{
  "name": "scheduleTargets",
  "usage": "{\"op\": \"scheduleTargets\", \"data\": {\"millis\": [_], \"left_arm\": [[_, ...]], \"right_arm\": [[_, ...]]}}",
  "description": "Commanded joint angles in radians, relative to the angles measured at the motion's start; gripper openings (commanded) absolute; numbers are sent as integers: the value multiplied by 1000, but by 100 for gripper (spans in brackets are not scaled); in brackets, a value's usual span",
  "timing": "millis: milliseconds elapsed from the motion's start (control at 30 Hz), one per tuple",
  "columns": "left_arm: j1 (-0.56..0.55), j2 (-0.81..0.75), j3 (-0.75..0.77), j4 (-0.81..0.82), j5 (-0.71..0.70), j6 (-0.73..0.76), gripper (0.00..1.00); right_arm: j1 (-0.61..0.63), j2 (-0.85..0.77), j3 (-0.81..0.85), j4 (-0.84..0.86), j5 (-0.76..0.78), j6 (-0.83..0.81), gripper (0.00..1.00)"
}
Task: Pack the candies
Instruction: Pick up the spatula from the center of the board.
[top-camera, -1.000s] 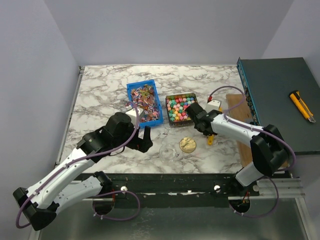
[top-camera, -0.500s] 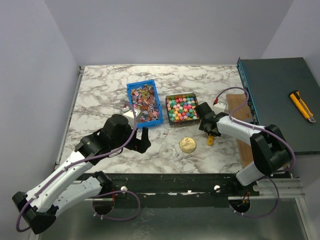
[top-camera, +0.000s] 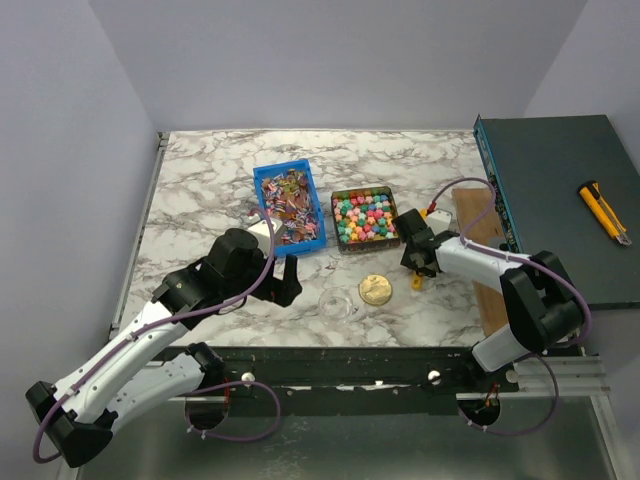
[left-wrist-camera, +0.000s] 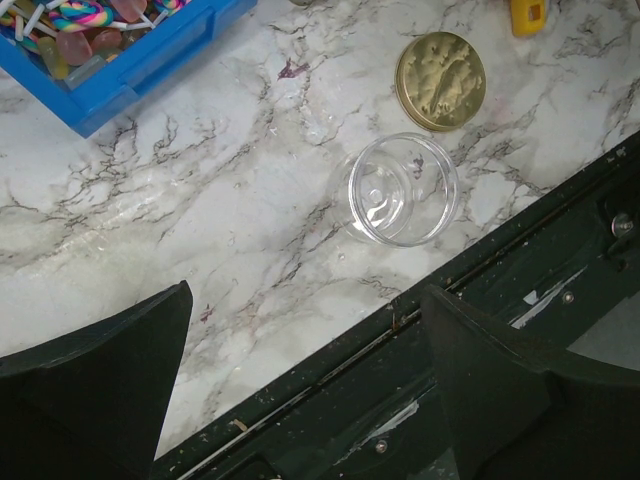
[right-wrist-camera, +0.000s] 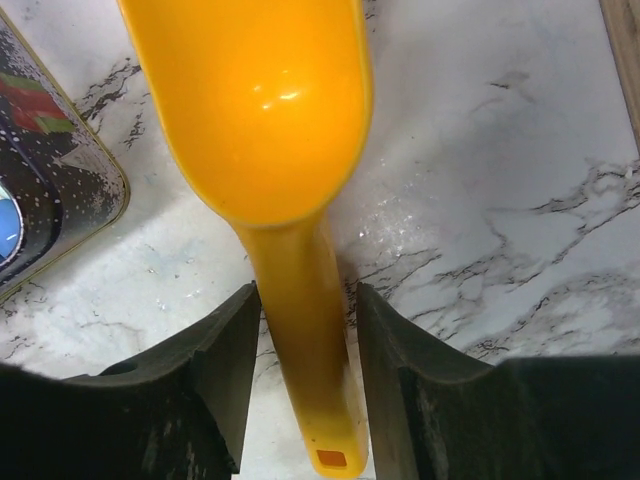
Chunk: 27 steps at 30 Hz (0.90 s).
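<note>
Shiny wrapped candies fill a blue bin (top-camera: 290, 205), whose corner shows in the left wrist view (left-wrist-camera: 120, 60). Bright chunky candies fill a dark tin (top-camera: 362, 218), whose corner shows in the right wrist view (right-wrist-camera: 50, 190). A clear empty jar (top-camera: 340, 303) (left-wrist-camera: 395, 190) stands near the front edge, with the gold lid (top-camera: 375, 290) (left-wrist-camera: 440, 67) beside it. My right gripper (top-camera: 415, 262) (right-wrist-camera: 305, 290) is open, its fingers straddling the handle of the yellow scoop (right-wrist-camera: 270, 120) (top-camera: 417, 281) with narrow gaps. The scoop lies on the table. My left gripper (top-camera: 284, 280) (left-wrist-camera: 305, 290) is open and empty, left of the jar.
A dark green case (top-camera: 550, 200) stands at the right with a yellow utility knife (top-camera: 603, 212) on it. A wooden board (top-camera: 485, 270) lies beside it. The table's front edge and black rail (left-wrist-camera: 470, 330) run under my left gripper.
My right gripper has moved down over the scoop handle. My left arm drew back slightly, then stayed still.
</note>
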Motion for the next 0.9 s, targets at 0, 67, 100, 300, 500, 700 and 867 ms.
{"op": "scheduleTargets", "data": {"millis": [0, 67, 100, 300, 500, 700, 867], "left_arm": [[5, 2, -10, 9, -16, 14, 99], [5, 4, -10, 10, -19, 14, 99], [6, 5, -10, 9, -21, 14, 99], [5, 12, -10, 7, -29, 14, 99], [5, 11, -10, 3, -46, 14, 99], [7, 2, -9, 1, -52, 14, 99], [9, -21, -7, 4, -52, 11, 99]], "right_arm": [[-13, -26, -23, 43, -27, 4, 46], [-12, -23, -25, 49, -29, 2, 43], [-11, -20, -25, 53, -29, 0, 42], [-12, -20, -22, 51, -23, -15, 25], [-11, -48, -18, 32, -9, -29, 1], [-12, -120, -6, 13, -22, -86, 1], [-11, -215, 16, -13, -71, -176, 1]]}}
